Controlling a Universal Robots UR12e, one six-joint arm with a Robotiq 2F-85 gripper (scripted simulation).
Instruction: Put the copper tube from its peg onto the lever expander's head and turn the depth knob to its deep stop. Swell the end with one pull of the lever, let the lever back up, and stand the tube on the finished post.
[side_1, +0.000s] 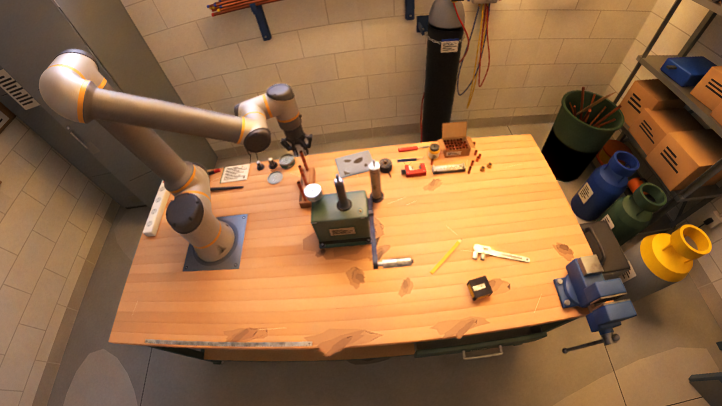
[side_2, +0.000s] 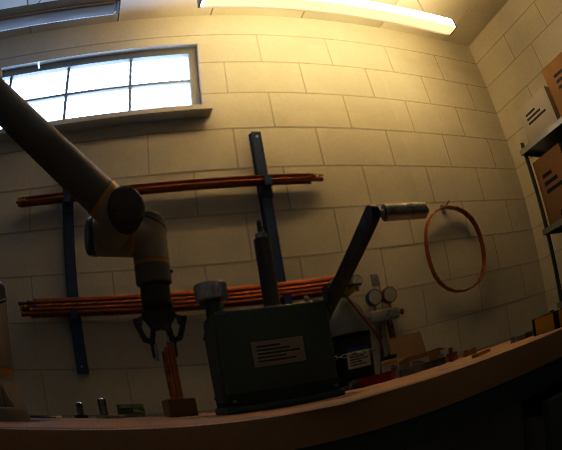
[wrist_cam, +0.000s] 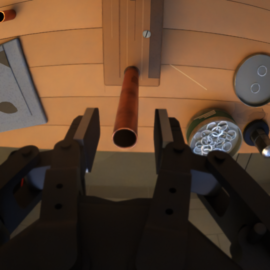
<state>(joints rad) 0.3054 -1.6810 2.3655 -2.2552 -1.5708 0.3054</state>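
Note:
At the back left of the bench, a copper tube (wrist_cam: 126, 105) stands on the peg of a small wooden block (side_1: 305, 188). My gripper (wrist_cam: 126, 131) is open and holds nothing. It hangs straight above the tube's open top end, with a finger on either side. To the right stands the green lever expander (side_1: 340, 218) with its upright head (side_1: 342, 193). The round depth knob (side_1: 313, 192) sits at its left corner. The blue lever (side_2: 356, 252) with its metal handle (side_2: 404, 211) is raised. A grey post (side_1: 374, 181) stands behind the expander.
The bench's rear edge runs just behind the block. A green tin of rings (wrist_cam: 214, 131), a tin lid (wrist_cam: 253, 79) and a small bolt (wrist_cam: 259, 137) lie beside the block. A grey sheet (wrist_cam: 15, 85) lies on its other side. Small tools and a box of fittings (side_1: 456, 141) sit further right.

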